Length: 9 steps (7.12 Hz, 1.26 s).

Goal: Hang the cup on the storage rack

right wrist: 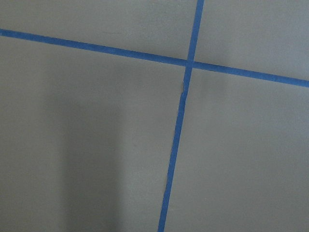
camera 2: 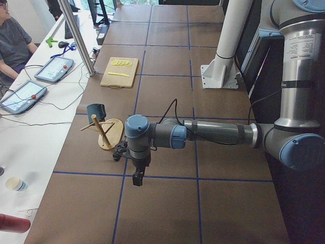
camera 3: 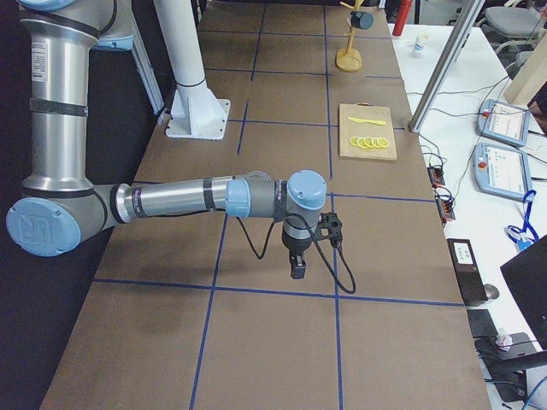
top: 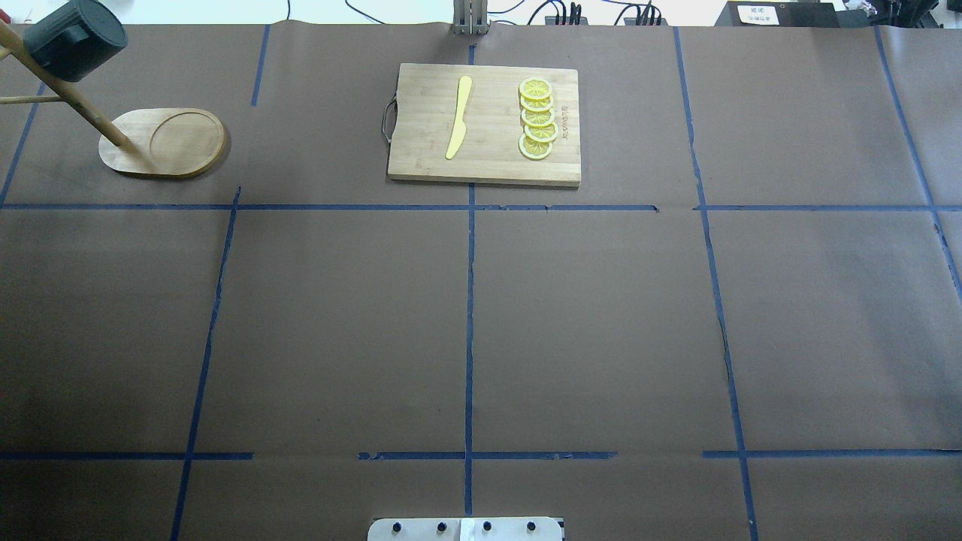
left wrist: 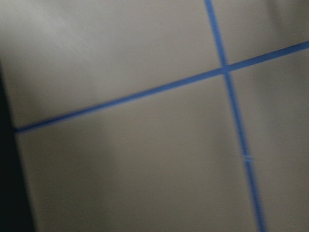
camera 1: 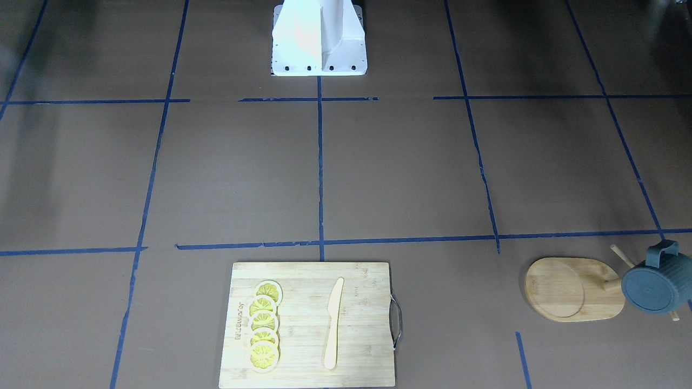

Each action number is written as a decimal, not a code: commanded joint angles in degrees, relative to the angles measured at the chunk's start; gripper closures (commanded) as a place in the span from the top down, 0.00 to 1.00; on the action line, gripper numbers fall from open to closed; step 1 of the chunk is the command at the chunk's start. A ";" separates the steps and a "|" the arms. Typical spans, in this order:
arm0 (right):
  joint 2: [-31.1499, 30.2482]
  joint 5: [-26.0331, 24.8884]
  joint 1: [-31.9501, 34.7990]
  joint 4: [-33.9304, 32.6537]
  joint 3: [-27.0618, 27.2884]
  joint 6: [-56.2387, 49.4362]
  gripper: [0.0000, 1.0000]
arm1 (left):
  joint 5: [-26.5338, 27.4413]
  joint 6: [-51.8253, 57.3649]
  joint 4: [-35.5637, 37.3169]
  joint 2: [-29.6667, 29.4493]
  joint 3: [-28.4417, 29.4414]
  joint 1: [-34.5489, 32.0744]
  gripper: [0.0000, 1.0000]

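The dark blue-grey cup (camera 1: 657,283) hangs by its handle on an upper peg of the bamboo storage rack (camera 1: 567,289), near the table's far corner on my left side. Both also show in the overhead view, the cup (top: 71,37) above the rack's oval base (top: 165,143). In the left side view my left gripper (camera 2: 137,179) points down over the table, apart from the rack (camera 2: 109,134). In the right side view my right gripper (camera 3: 297,272) points down, far from the cup (camera 3: 363,19). I cannot tell whether either gripper is open. Both wrist views show only brown paper and blue tape.
A rectangular cutting board (top: 485,124) with several lemon slices (top: 538,120) and a yellow knife (top: 458,116) lies at the far middle. The white robot pedestal (camera 1: 319,40) stands at my side. A side table with tablets (camera 2: 53,68) and a seated person (camera 2: 12,40) lies beyond the far edge.
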 commanded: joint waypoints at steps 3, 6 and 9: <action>-0.11 0.00 0.09 -0.07 -1.04 0.41 0.99 | -2.75 -0.77 0.91 0.88 -1.52 -0.48 1.00; -0.11 0.00 0.09 -0.07 -1.04 0.49 1.00 | -2.66 -0.77 0.56 2.37 -4.35 -0.48 1.00; -0.11 0.00 0.09 -0.07 -1.04 0.32 1.00 | -2.49 -1.21 0.38 2.55 -4.96 -0.48 1.00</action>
